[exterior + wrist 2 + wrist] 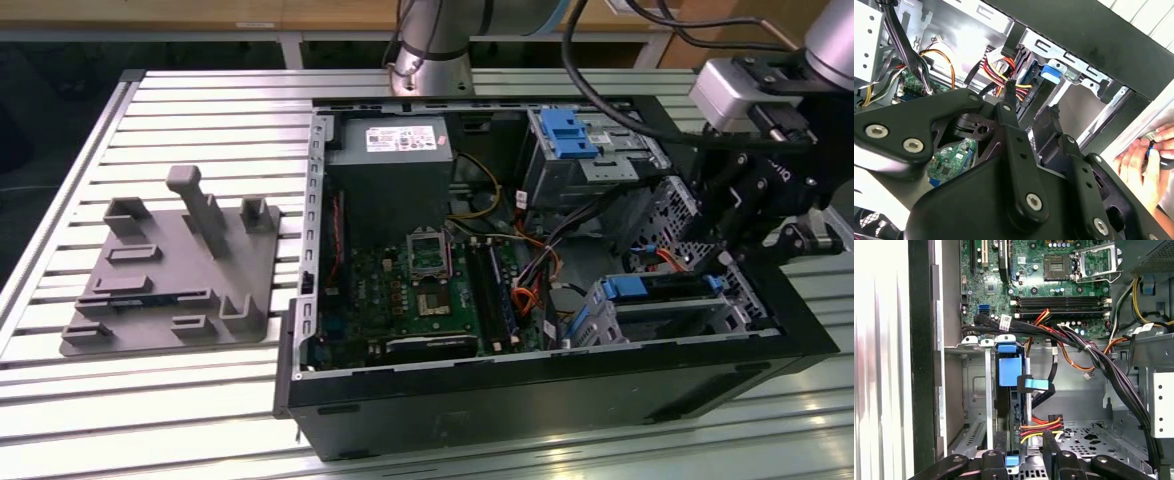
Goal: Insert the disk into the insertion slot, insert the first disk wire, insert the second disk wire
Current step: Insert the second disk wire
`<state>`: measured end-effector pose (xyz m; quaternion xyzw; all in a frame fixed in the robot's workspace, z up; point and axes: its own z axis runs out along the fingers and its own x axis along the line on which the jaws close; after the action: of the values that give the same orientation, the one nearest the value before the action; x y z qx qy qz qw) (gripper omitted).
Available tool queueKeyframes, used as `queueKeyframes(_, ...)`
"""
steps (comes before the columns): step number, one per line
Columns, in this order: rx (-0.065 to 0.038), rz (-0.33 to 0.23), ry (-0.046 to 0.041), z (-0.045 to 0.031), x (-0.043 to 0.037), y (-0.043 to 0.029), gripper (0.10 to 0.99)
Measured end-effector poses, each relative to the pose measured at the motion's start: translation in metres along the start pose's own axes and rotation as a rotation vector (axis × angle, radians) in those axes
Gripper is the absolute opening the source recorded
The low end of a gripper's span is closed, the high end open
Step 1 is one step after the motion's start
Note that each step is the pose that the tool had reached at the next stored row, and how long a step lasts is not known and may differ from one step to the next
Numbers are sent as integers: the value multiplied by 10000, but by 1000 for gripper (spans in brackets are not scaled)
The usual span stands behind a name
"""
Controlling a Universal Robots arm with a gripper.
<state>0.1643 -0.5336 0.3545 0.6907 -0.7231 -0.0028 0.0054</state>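
Your flat silver disk in its bright blue plastic caddy (661, 287) sat inside the boxy perforated sheet-metal insertion slot (683, 318), at the corner of the black open computer case (534, 385) on the exterior view's right. There its blue rim ran from that view's left to right. In the first wrist view you saw the disk (1006, 367) edge-on, a narrow strip between the slot's walls (974, 390); its label was hidden.

Your black gripper (737, 262) hung just above the slot. In the second wrist view its fingers (1013, 107) stood apart with a clear gap, and I could not see them clamping anything. In the first wrist view the gripper (1024, 450) straddled the caddy's blue end, and beyond it was a red, yellow and black wire bundle (1039, 427) reaching the disk's edge.

A thick black cable bundle (1094, 355) crossed beside it, below the green motherboard (1054, 270). A taller silver cage with a blue latch (567, 130) stood further back. A person's hand (1146, 160) rested outside the case wall.
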Motion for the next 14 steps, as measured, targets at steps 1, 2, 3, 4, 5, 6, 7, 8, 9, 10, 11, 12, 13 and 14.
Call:
queueKeyframes(1,3,1,58,-11,-23,3,416)
queueKeyframes(2,6,2,120,-22,-42,7,416)
queueKeyframes(3,9,2,193,-30,-58,12,416)
queueKeyframes(4,13,3,295,-36,-73,17,416)
queueKeyframes(5,19,5,415,-40,-86,23,416)
queueKeyframes(6,26,6,558,-44,-98,30,416)
queueKeyframes(7,34,9,737,-45,-111,37,416)
queueKeyframes(8,42,11,916,-45,-124,42,416)
queueKeyframes(9,50,13,1097,-45,-136,49,416)
queueKeyframes(10,58,15,1271,-45,-146,55,416)
queueKeyframes(11,67,17,1455,-45,-155,65,416)
queueKeyframes(12,82,20,1621,-44,-163,77,416)
queueKeyframes(13,129,25,1751,-45,-170,90,416)
queueKeyframes(14,210,33,1851,-44,-178,102,416)
